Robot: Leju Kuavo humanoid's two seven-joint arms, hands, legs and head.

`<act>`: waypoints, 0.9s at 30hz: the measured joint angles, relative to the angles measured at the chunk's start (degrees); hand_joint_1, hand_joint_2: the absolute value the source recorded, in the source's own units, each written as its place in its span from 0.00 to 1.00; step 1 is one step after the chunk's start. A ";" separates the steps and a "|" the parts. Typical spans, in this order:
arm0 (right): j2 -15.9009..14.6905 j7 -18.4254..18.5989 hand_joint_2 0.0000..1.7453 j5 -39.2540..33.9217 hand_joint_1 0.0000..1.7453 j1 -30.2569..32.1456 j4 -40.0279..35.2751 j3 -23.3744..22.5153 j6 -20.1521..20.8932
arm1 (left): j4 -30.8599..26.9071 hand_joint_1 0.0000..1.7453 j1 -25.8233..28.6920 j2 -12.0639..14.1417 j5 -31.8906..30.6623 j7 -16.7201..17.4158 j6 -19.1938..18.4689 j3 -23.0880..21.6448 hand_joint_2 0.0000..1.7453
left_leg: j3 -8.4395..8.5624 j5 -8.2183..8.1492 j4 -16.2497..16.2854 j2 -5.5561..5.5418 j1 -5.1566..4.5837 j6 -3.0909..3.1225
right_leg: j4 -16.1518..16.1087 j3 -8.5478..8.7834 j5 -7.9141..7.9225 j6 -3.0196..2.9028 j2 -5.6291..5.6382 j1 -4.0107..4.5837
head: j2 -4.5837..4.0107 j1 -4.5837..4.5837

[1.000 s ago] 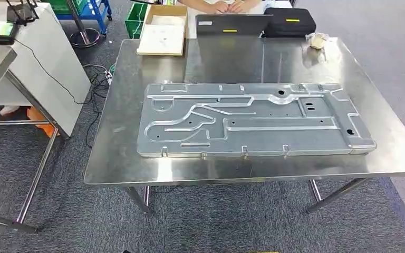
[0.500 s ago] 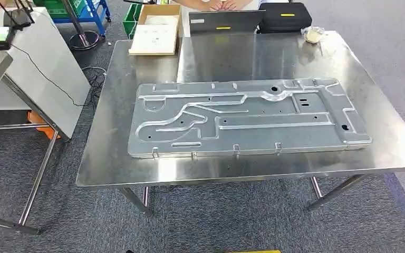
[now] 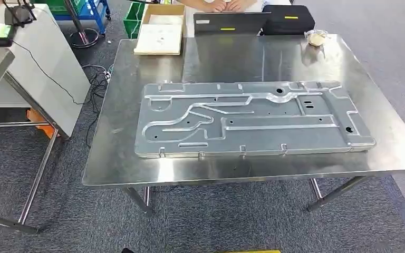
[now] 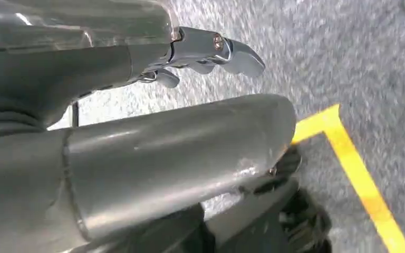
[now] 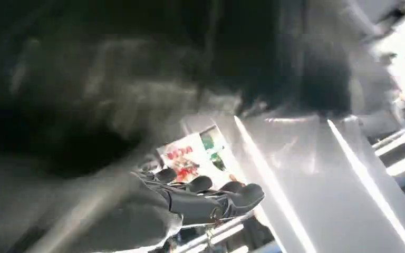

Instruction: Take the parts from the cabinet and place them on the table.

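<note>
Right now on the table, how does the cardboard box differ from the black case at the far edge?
The cardboard box is tan and open-topped; the black case is dark and closed. The box sits at the far left corner, the case further right, beside the laptop. Both lie flat along the steel table's far edge.

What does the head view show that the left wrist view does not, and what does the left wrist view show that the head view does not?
Head view alone: a steel table carrying a large stamped metal panel, with a cardboard box and a black case at its far edge. Left wrist view alone: the left robot hand, holding nothing, above yellow floor tape. Shared: grey speckled carpet.
</note>
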 joint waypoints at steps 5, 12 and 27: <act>3.22 -25.73 0.00 -2.62 0.00 19.99 -15.13 -4.99 -15.83 | 0.00 0.00 0.18 0.02 -0.44 0.00 0.42 0.11 0.00 | -0.89 -1.19 1.48 -0.50 0.06 -1.39 | -3.87 2.09 -0.25 -2.21 0.31 1.05 | -0.02 0.04; 14.81 -35.00 0.00 9.50 0.00 38.49 -47.42 -13.77 -16.78 | 0.00 0.00 -0.06 -0.04 -1.03 0.48 0.04 0.11 0.00 | -9.62 -10.30 20.06 -0.19 0.34 -2.90 | -3.82 1.82 -0.50 -3.92 -0.54 1.30 | 0.00 -0.02; 25.64 -39.26 0.00 22.33 0.00 36.05 -64.50 -8.93 -16.74 | -0.02 0.00 -0.37 0.42 -0.26 0.44 -0.15 0.48 0.00 | 0.89 1.02 -2.05 0.68 -0.70 1.16 | 11.41 -4.62 -7.88 -2.13 0.16 1.52 | -0.02 0.15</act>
